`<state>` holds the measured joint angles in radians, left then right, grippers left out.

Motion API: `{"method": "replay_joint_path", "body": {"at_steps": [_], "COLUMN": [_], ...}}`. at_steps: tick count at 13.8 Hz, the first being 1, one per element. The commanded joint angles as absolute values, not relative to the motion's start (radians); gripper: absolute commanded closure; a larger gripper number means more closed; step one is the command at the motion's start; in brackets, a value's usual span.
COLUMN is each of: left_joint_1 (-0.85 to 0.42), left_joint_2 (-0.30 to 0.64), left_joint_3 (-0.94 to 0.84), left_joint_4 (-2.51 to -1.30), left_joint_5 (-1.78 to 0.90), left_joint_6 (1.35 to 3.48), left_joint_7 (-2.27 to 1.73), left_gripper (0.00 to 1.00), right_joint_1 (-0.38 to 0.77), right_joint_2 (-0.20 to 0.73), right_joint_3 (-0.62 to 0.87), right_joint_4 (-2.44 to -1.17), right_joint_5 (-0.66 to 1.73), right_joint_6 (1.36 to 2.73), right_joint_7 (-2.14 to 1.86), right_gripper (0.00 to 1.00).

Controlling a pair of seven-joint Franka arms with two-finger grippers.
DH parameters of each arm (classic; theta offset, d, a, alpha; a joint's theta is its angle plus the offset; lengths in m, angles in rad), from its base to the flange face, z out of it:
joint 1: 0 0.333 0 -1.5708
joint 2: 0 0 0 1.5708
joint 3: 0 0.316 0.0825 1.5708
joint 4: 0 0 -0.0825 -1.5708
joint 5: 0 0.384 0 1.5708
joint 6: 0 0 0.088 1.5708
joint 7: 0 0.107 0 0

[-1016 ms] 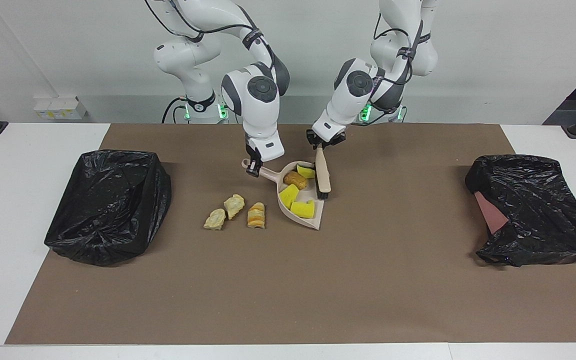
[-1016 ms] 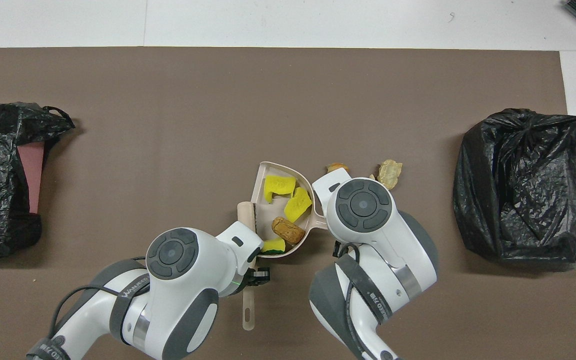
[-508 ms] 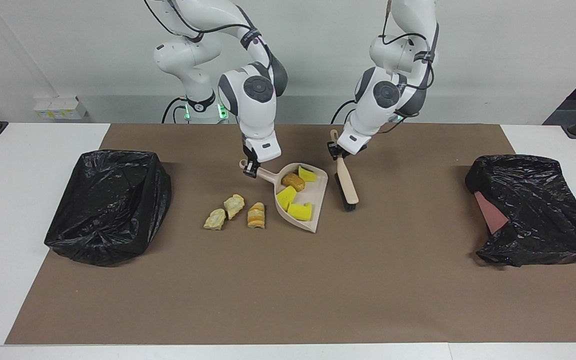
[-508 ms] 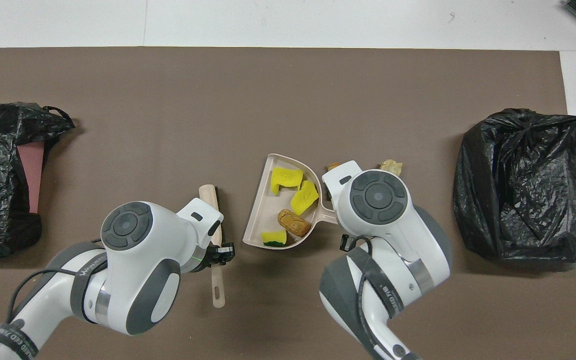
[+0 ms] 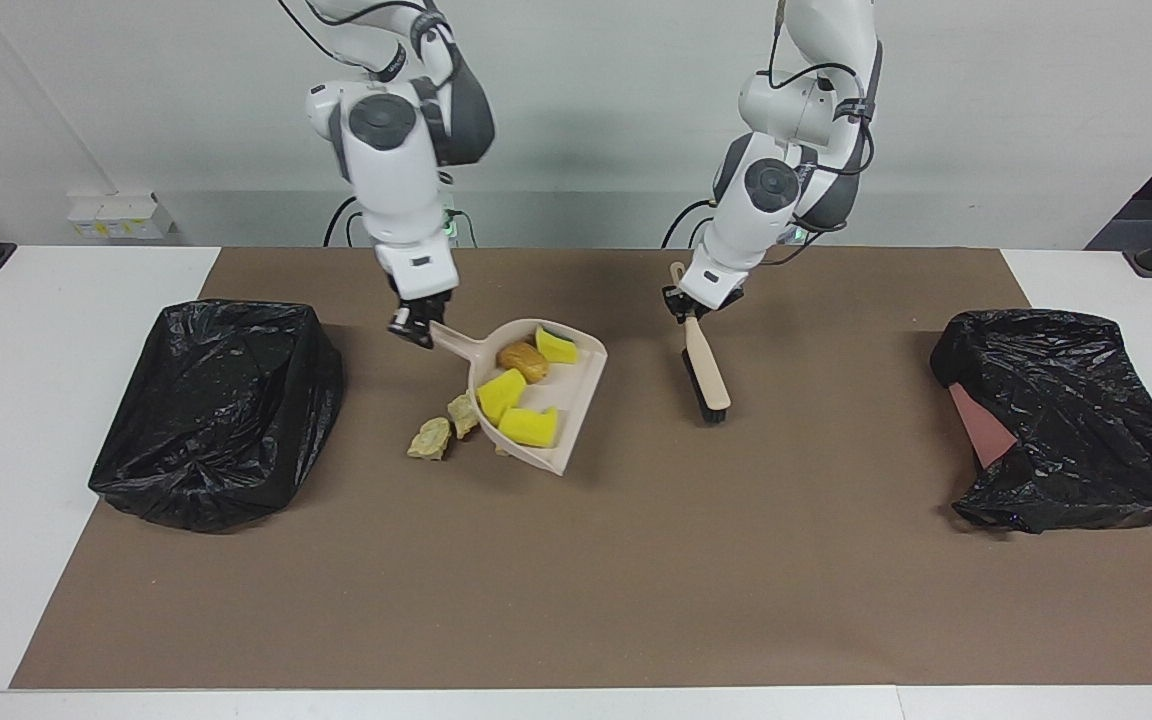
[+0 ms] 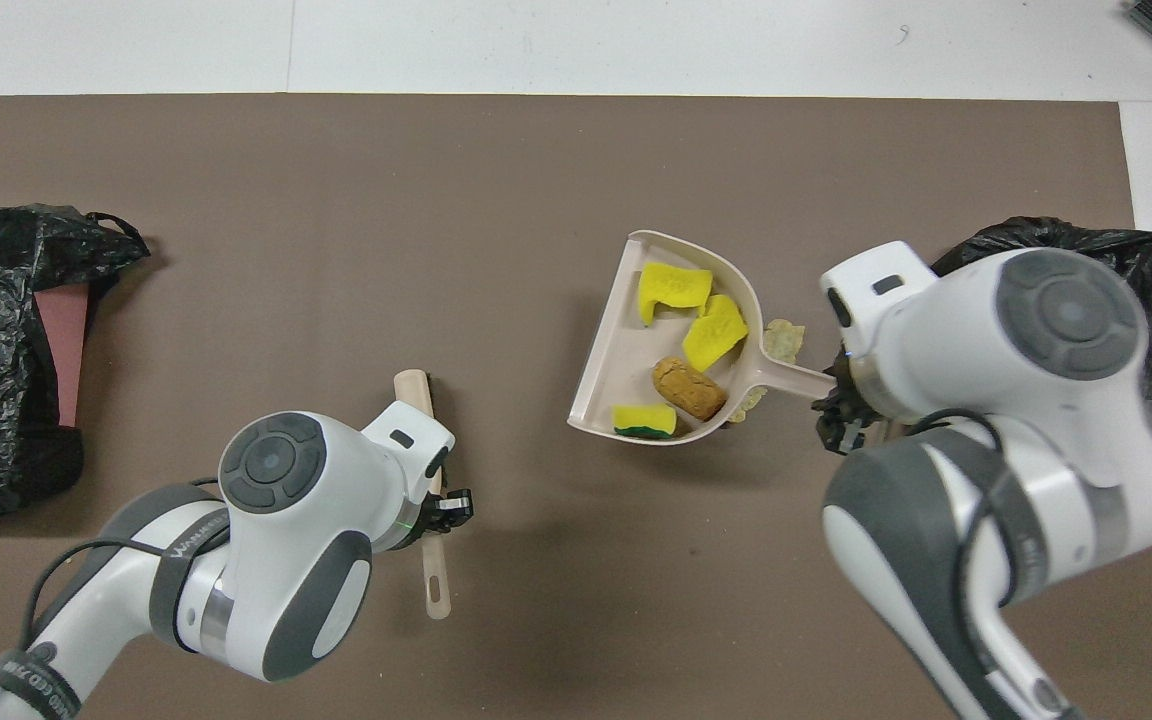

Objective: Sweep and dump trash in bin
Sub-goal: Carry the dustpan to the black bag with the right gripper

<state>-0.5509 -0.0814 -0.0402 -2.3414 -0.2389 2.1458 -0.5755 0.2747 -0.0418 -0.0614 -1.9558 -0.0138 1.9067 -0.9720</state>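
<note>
Lifting the dustpan (image 5: 532, 398) off the surface, the right hand (image 5: 414, 328) stays clamped on its handle and has carried it toward the black-lined bin (image 5: 216, 410) at the right arm's end; a moment ago the pan lay flat on the brown mat (image 5: 576, 560) under the brush. Four pieces of the trash ride inside it: three yellow spongy chunks (image 5: 502, 394) and one brown lump (image 5: 522, 361), the pan tilted with its open lip low. In the facing view, two of the pale bread-like scraps (image 5: 431, 438) show on the mat at about eight o'clock from the pan; a third is hidden under it. The left hand (image 5: 688, 306) is shut on the brush (image 5: 707, 372), which has swung away toward the left arm's end and now stands bristles-down on the mat, at three o'clock from the pan in that view. A second bagged bin (image 5: 1066, 420) sits at that end. Judging by this, the first load is headed for dumping, and a second sweep will be needed for the leftover scraps.
</note>
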Motion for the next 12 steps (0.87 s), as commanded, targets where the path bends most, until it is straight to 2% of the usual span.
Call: {"method": "replay_joint_path", "body": {"at_steps": [1, 6, 8, 12], "left_joint_1": [-0.662, -0.843, -0.847, -0.841], "left_joint_2": [-0.133, -0.130, -0.132, -0.117], "left_joint_3": [-0.037, -0.040, -0.041, -0.041], "left_joint_4": [-2.368, -2.433, -2.439, -2.439], "left_joint_5": [-0.215, -0.215, -0.215, -0.216], "left_joint_6": [2.161, 2.287, 2.290, 2.304], "left_joint_7": [-0.693, -0.865, -0.871, -0.854], "left_gripper": [1.00, 1.00, 1.00, 1.00], "right_joint_1": [0.106, -0.187, -0.312, -0.439], "right_joint_2": [-0.069, -0.066, -0.058, 0.009], "right_joint_3": [-0.055, -0.060, -0.060, -0.069], "right_joint_4": [-1.931, -1.905, -1.878, -1.795], "right_joint_5": [0.038, 0.040, 0.014, -0.110], "right_joint_6": [1.864, 1.830, 1.832, 1.896], "right_joint_7": [-1.183, -1.533, -1.662, -1.851], "right_gripper": [1.00, 1.00, 1.00, 1.00]}}
